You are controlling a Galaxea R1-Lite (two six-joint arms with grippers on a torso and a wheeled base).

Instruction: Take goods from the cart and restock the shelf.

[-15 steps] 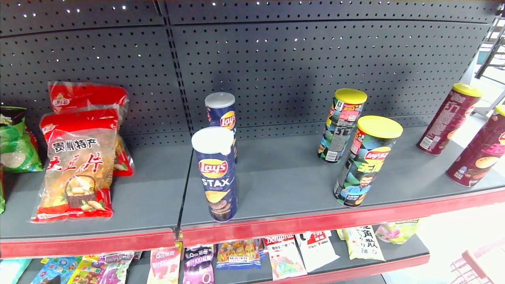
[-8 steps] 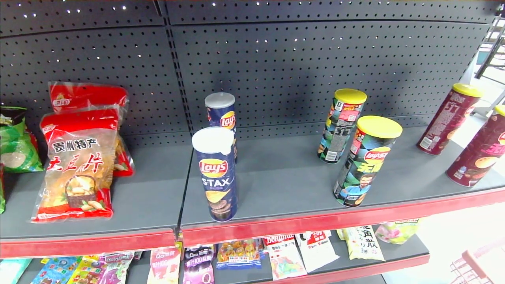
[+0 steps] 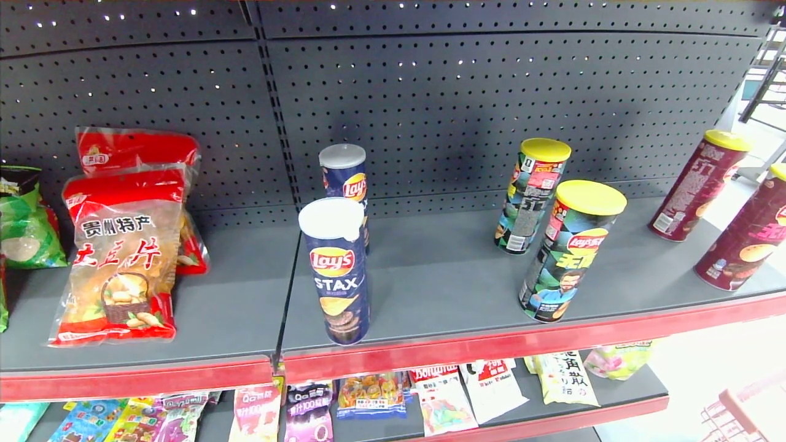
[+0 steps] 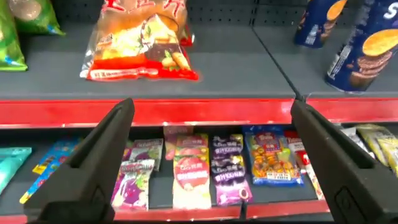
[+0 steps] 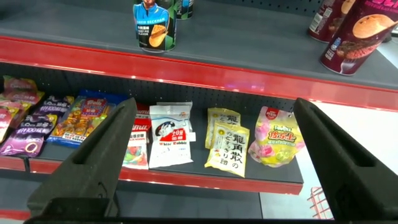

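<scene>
Left gripper (image 4: 211,107): black fingers spread wide, nothing between them, facing red lip of dark grey metal shelf (image 3: 466,276). Right gripper (image 5: 214,102): likewise spread, empty. Red wire cart (image 3: 734,410) (corner in frame; its goods hidden) lay at 4 o'clock in head view, below shelf level; right arm judged nearer. On shelf: glossy navy cardboard crisp tube (image 3: 336,276), rigid, round, long axis upright, white lid. Crinkly clear-and-red plastic snack bag (image 3: 120,264) at 9 o'clock, soft.

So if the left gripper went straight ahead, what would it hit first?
Likely the shelf's red front edge, midway between the open jaws of the left gripper; depth is unclear.
</scene>
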